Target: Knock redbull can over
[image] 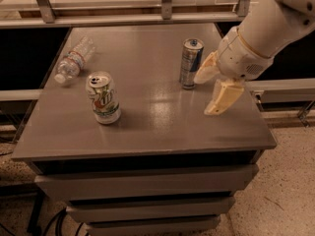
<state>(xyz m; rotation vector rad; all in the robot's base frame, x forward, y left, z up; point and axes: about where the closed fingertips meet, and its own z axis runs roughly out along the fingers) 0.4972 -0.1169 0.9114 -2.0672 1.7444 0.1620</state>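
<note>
Task can: the tall slim silver and blue metal can (190,63) stands upright on your grey tabletop (157,117).
Tool: your cream two-finger tool (203,96) hangs just right of that can, its fingers spread apart and gripping nothing. The upper finger (206,69) is close beside the can; you cannot tell whether they touch.
Soda can: the wider white and green can (103,97) stands upright, well left of the slim can.
Bottle: the clear plastic bottle (74,60) lies on its side, farther left of the slim can.
</note>
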